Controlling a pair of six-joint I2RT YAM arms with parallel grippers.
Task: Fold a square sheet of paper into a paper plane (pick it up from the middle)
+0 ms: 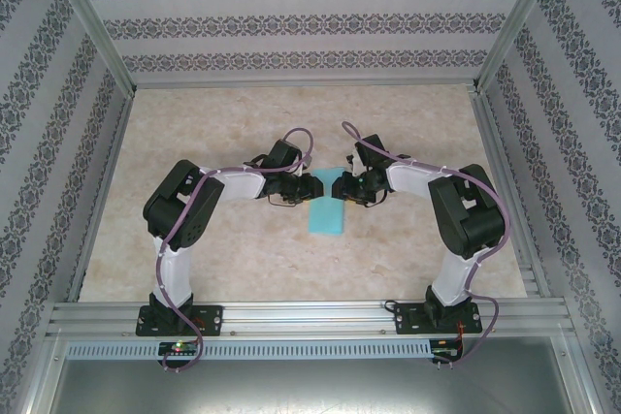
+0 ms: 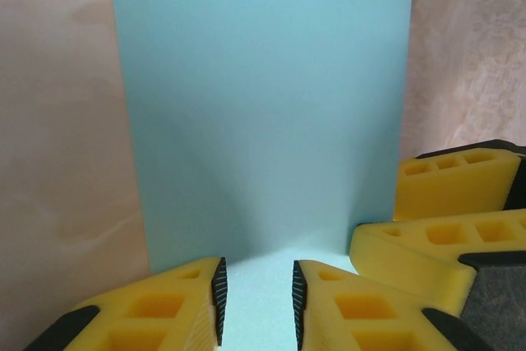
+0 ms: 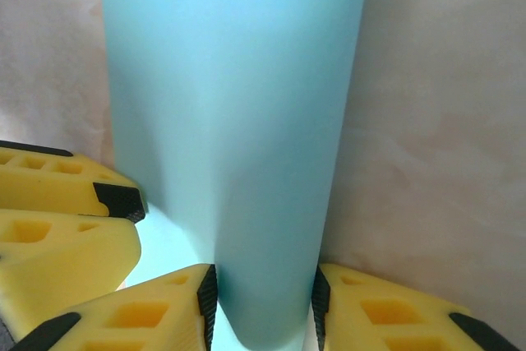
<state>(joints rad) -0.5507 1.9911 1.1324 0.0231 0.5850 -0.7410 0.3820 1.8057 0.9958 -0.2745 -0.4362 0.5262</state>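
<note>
The desk (image 1: 213, 249), a pale marbled surface, carries one thing: the square sheet of paper (image 1: 328, 210), lying at its middle. The left arm (image 1: 184, 206) and the right arm (image 1: 466, 210) reach inward and meet over it, one from each side.

The task looks to be at an early stage. From above the sheet shows as a narrow upright strip rather than a square, so it seems to be doubled over on itself for a first fold. No sharp crease, pointed nose or wing is visible, so nearly all of the folding is left to do.

The paper is plain turquoise and unmarked. In the right wrist view it bulges as a smooth rounded curl, bent rather than pressed flat. In the left wrist view a lit flat part lies near the camera and a shaded part rises behind it.

The left tool (image 1: 312, 187) has its jaws narrowly apart with paper showing in the gap; I cannot tell whether it grips. The right tool (image 3: 265, 310) is also narrow, and its black pads (image 3: 207, 302) appear to clasp the curl from both sides.
</note>
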